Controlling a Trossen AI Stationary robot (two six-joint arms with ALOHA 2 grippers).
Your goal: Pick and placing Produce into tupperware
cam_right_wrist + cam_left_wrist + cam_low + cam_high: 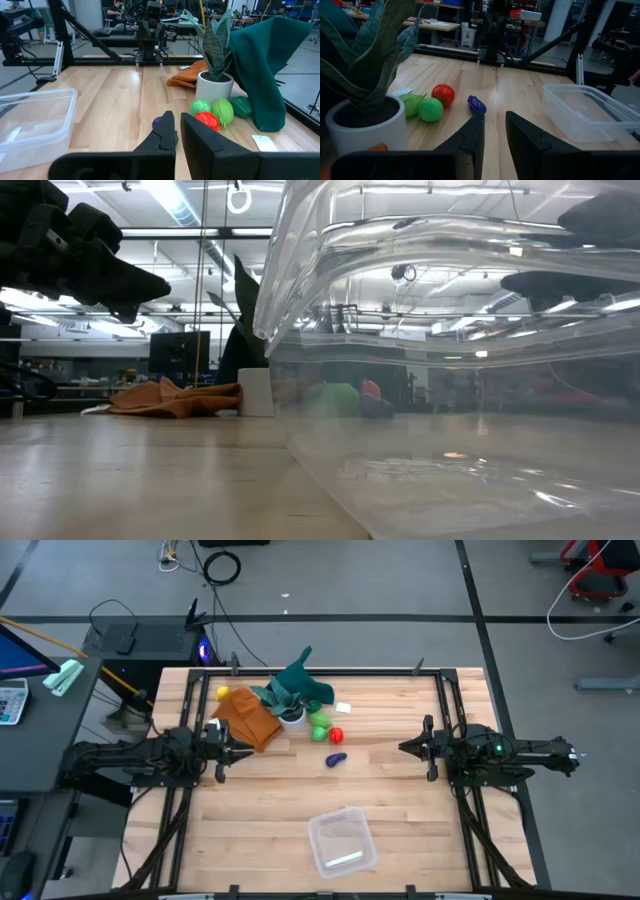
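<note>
My left pincer (493, 131), slightly spread and empty, points at the purple produce (476, 104) lying just ahead on the table (400, 790); the right pincer (178, 131), pressed together, looks about equally near.

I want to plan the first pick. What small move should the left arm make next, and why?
Probably the left gripper should ease forward toward the purple toy vegetable and open wider. Its fingers show only a narrow gap and hold nothing, while the purple piece lies apart from the red and green ones, nearly ahead. The clear container is empty.
</note>
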